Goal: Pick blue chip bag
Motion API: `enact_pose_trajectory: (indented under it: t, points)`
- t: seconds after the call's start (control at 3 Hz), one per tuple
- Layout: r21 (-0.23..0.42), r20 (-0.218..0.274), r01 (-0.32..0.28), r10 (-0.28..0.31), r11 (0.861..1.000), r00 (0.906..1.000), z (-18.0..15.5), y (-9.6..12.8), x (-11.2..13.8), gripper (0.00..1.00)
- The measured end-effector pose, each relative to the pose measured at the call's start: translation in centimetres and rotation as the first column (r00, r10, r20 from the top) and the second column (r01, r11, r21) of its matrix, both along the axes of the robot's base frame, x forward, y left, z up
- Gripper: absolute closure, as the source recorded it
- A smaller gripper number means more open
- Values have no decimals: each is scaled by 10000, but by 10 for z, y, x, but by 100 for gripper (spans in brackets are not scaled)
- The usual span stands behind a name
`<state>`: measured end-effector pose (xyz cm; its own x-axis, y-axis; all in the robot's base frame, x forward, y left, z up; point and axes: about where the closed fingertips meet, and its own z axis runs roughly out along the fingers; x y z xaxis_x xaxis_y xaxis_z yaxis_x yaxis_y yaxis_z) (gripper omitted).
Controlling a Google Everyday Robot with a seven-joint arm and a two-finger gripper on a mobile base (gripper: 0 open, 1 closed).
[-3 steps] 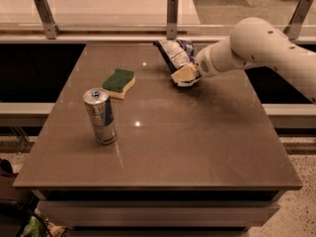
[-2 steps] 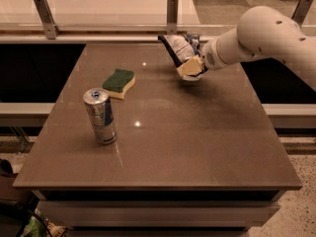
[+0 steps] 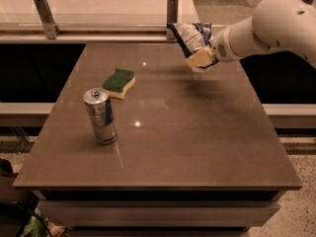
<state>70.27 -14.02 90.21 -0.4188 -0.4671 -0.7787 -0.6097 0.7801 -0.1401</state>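
Observation:
The blue chip bag (image 3: 190,36) is dark blue foil with a white label panel. It hangs in the air above the far right part of the brown table (image 3: 197,132), held clear of the surface. My gripper (image 3: 201,58) is shut on the bag's lower end, and its cream-coloured fingers (image 3: 199,58) show below the bag. The white arm (image 3: 266,26) reaches in from the right. A shadow of the bag lies on the table beneath it.
A green-and-yellow sponge (image 3: 119,82) lies on the table's left middle. A silver-blue drink can (image 3: 100,115) stands upright nearer the front left. A railing with metal posts (image 3: 44,16) runs behind the table. Dark gaps flank the table.
My gripper has lifted the blue chip bag up off the table and carried it a little higher and farther to the right. The sponge and the can have not moved.

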Motion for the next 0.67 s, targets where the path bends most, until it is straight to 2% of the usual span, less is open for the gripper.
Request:
enact_pose_trajectory:
  t: [0.67]
  points:
    - [111, 749, 194, -202, 9998, 9970, 27, -9, -10, 100]
